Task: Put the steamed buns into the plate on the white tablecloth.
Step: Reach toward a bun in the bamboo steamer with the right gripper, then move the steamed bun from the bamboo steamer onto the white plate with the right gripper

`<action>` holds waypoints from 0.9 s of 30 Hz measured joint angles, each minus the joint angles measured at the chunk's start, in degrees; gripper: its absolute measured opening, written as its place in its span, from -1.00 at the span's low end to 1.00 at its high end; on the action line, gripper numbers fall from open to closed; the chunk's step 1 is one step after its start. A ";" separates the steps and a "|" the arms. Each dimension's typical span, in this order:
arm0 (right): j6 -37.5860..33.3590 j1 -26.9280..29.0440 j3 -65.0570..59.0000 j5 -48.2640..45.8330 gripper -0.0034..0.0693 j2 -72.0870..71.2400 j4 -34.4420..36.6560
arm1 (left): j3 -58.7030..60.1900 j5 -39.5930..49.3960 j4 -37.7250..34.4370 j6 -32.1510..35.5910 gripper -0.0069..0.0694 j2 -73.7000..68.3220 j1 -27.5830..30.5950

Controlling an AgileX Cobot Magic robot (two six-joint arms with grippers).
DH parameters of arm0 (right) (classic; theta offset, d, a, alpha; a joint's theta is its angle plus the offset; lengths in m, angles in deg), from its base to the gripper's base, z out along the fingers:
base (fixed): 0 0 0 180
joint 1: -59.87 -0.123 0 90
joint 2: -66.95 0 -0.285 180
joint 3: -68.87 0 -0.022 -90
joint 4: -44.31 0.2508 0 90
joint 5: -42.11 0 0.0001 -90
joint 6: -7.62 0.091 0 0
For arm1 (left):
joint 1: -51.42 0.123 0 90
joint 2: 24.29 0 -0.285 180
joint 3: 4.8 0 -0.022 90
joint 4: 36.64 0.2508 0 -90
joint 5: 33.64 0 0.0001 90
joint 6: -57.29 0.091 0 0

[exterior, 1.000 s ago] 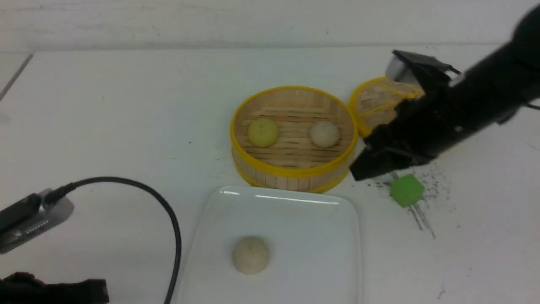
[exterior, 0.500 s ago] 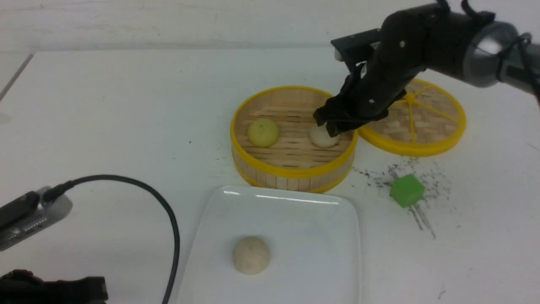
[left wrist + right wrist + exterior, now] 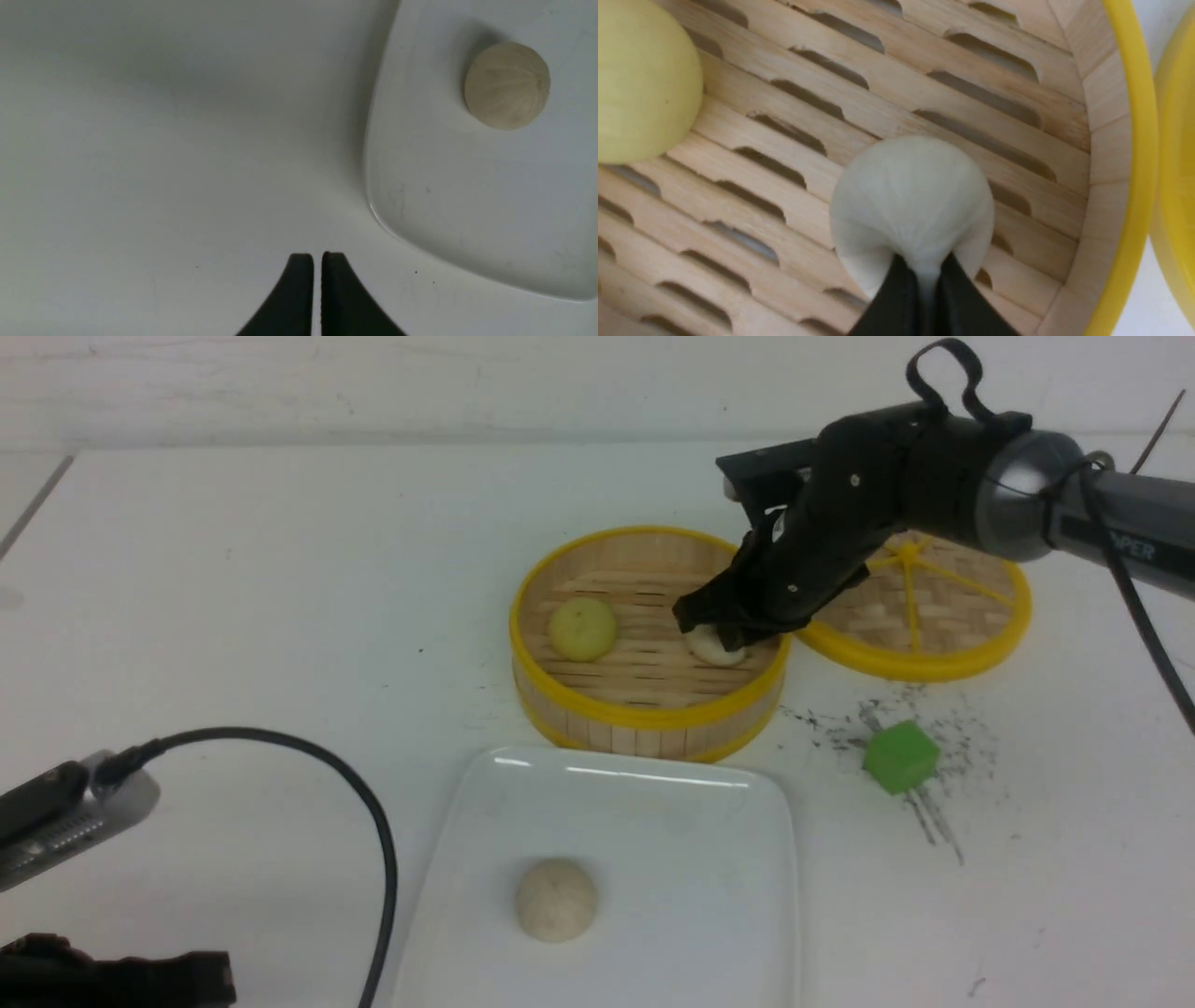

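1) Nearest, L side: left gripper (image 3: 317, 256) off the plate, over the white tablecloth (image 3: 280, 588); jaws narrow, slim gap btwn tips, nothing in them; black cable (image 3: 359, 779) loops up beside the plate
2) Near, approx. centre: white plate (image 3: 672, 859) flat on the cloth, w/ one beige bun (image 3: 555, 901) resting in it, apart from the rim
3) Off to the R of the plate: green cube (image 3: 901, 757) on the cloth, dark scuffs around it
4) Just beyond the plate: bamboo steamer (image 3: 644, 714), yellow-rimmed, w/ 2 buns inside
5) In the steamer, L side: yellow bun (image 3: 583, 629) on the slats, clear of the gripper
6) In the steamer, R side: right gripper (image 3: 924, 266) reaching in, jaws narrow, pinching the pale bun (image 3: 910, 191); its skin is bunched up btwn the tips
7) Behind the right arm (image 3: 934, 485), partly hidden: steamer lid (image 3: 980, 649), R of & close by the steamer
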 joint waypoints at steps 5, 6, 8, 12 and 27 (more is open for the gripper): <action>-0.56 0.00 0.00 -8.61 -0.85 -7.13 0.16 | 0.00 0.00 0.40 0.00 -0.66 0.00 0.00; -1.18 0.00 0.00 -11.04 -0.85 -9.83 0.45 | 0.00 0.00 0.40 0.00 -0.66 0.00 0.00; -2.59 0.00 0.00 -15.90 -0.85 -15.14 1.44 | 0.00 0.00 0.47 0.00 -0.65 0.00 0.00; -3.75 -0.06 -1.80 -26.09 -0.85 -26.01 7.62 | 0.00 -0.20 0.52 0.00 -0.63 0.00 0.00; -6.88 -14.18 -39.32 -2.15 -0.65 -28.70 16.51 | 0.00 -3.46 0.63 0.00 -0.57 0.00 0.00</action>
